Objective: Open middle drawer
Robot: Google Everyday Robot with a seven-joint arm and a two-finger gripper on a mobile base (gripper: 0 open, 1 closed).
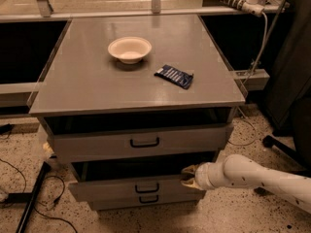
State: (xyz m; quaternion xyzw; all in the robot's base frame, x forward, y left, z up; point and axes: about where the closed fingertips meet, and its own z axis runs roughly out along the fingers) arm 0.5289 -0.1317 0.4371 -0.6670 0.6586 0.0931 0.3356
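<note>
In the camera view, the single gripper (188, 177) of the white arm (252, 176) sits below the front right corner of the grey worktop (97, 81), at the right end of the upper edge of the middle drawer (112, 189); the gripper is part open, not clamped on that edge. The middle drawer is the second front down from the worktop, low and grey with a small black bar handle (146, 188); it stands partly out, with a dark gap showing above its front. The taller top drawer (97, 145) lies directly under the worktop and also sits a little forward; the narrow bottom drawer (121, 203) is the furthest below the worktop and looks closed. By this showing the task is well under way but not finished: the drawer has left its shut position, and the rest of its travel is probably still to come, with the gripper working from the drawer's edge, not its handle. On the worktop a pale bowl (129, 49) rests toward the back, and a dark blue packet (174, 76) lies nearer the worktop's right side; the packet carries pale markings that cannot be read, and no other brand or label is legible.
</note>
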